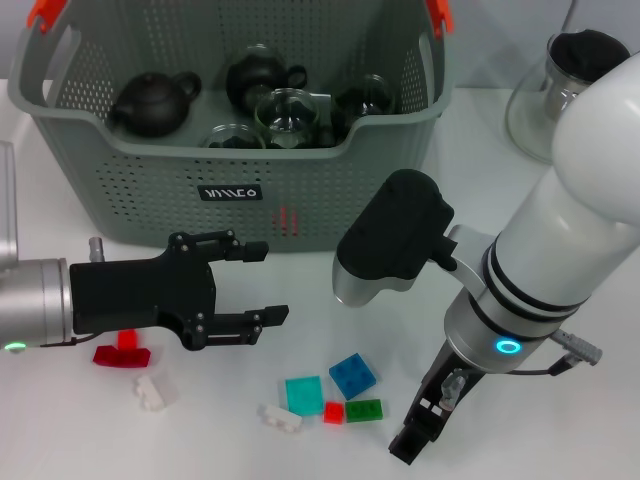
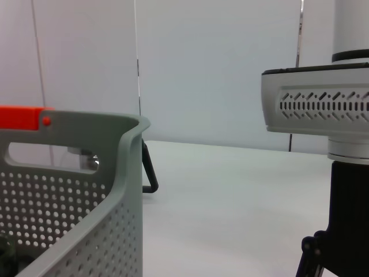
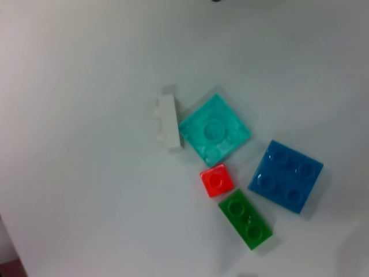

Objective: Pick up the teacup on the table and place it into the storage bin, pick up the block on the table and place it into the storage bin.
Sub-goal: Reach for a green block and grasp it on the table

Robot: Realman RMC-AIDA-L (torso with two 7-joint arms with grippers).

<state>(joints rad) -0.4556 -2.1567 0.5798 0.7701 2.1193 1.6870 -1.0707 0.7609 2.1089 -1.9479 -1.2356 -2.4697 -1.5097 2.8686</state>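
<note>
The grey storage bin (image 1: 330, 190) stands at the back, and its perforated wall (image 2: 86, 231) fills the near side of the left wrist view. Inside it are dark teapots (image 1: 152, 102) and glass teacups (image 1: 285, 112); no teacup shows on the table. Loose blocks lie in front: teal (image 1: 303, 393) (image 3: 214, 130), blue (image 1: 353, 376) (image 3: 286, 176), small red (image 1: 334, 411) (image 3: 217, 180), green (image 1: 364, 409) (image 3: 245, 219) and white (image 1: 281, 418) (image 3: 168, 121). My left gripper (image 1: 270, 283) hovers open and empty before the bin. My right gripper (image 1: 418, 438) points down just right of the green block.
A flat red block (image 1: 122, 352) and another white block (image 1: 152, 390) lie under my left arm. A glass jar with a dark lid (image 1: 560, 90) stands at the back right. The bin's orange-red tabs (image 1: 436, 14) (image 2: 20, 115) stick up at its ends.
</note>
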